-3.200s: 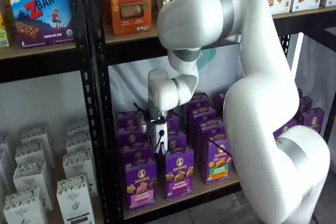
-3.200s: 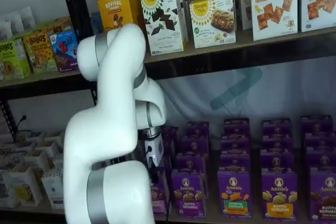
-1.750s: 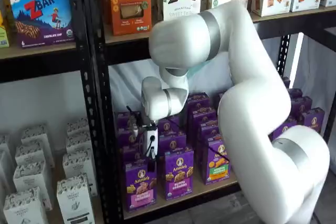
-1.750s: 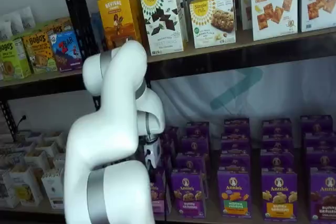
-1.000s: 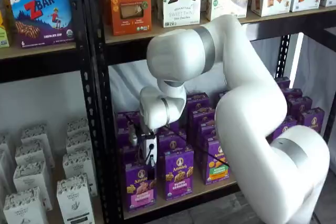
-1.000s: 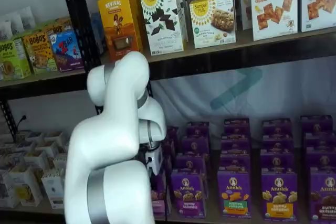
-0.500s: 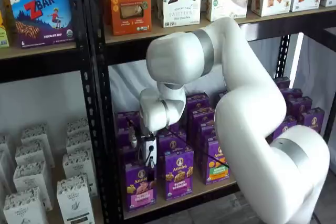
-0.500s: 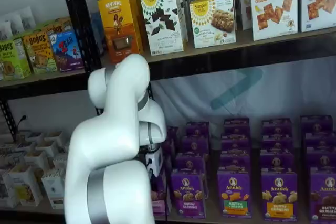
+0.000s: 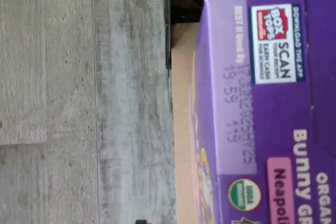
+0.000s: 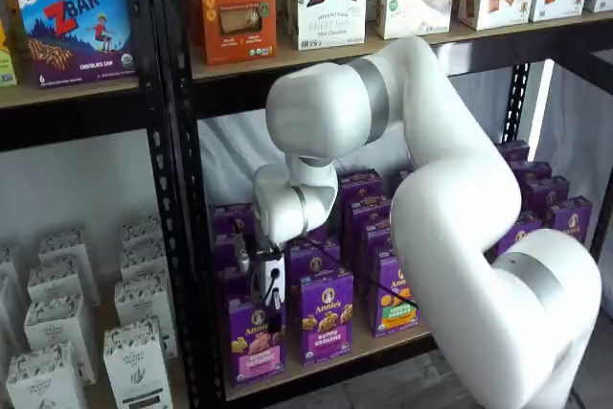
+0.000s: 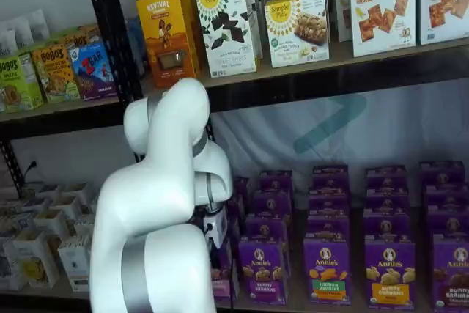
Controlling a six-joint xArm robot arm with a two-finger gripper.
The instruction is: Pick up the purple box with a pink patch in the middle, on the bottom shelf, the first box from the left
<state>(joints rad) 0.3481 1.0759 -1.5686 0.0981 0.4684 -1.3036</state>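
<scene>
The purple box (image 10: 255, 344) with a pink band stands upright at the front left of the bottom shelf (image 10: 330, 363). My gripper (image 10: 271, 307) hangs straight over it, white body up, black fingers just above the carton's top. Its jaws stand wide and nothing is held. In the wrist view the box's purple top (image 9: 262, 103) is close, with a pink label patch, at the edge of the tan board (image 9: 181, 129). In a shelf view my arm covers most of the box (image 11: 223, 269).
A purple Bunny Grahams carton (image 10: 327, 318) stands right beside the box, then one with a green-orange patch (image 10: 394, 298). More purple cartons fill the rows behind. A black upright (image 10: 184, 237) rises just to the left, with white cartons (image 10: 136, 363) beyond it. Grey floor (image 9: 79, 103) lies below the shelf edge.
The arm has swung left and come down, bringing the gripper from above the second row to just over the front-left purple box. The jaws have stayed wide.
</scene>
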